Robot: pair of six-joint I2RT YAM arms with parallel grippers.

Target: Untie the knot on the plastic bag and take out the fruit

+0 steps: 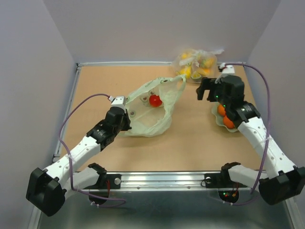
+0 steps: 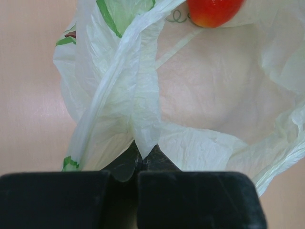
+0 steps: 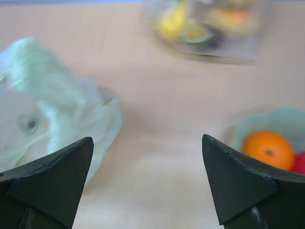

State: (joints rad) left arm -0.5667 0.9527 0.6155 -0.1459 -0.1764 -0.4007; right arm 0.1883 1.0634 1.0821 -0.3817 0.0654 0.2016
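The pale green plastic bag [image 1: 151, 112] lies open in the middle of the table, with a red fruit [image 1: 154, 100] inside it. No tied knot shows; a handle loop [image 1: 179, 82] lies loose towards the back. My left gripper [image 1: 125, 116] is shut on the bag's near edge; in the left wrist view its tips [image 2: 141, 155] pinch a fold of the bag [image 2: 205, 95] below the red fruit [image 2: 212, 12]. My right gripper [image 1: 205, 90] is open and empty, right of the bag. In its wrist view [image 3: 147, 138] the bag [image 3: 52, 109] is to the left. No yellow mango shows.
A pale green dish [image 1: 217, 120] with two orange fruits [image 1: 228, 122] sits under my right arm; it also shows in the right wrist view [image 3: 257, 124] with an orange [image 3: 269, 149]. A clear bag of yellow fruit [image 1: 195, 62] lies at the back edge.
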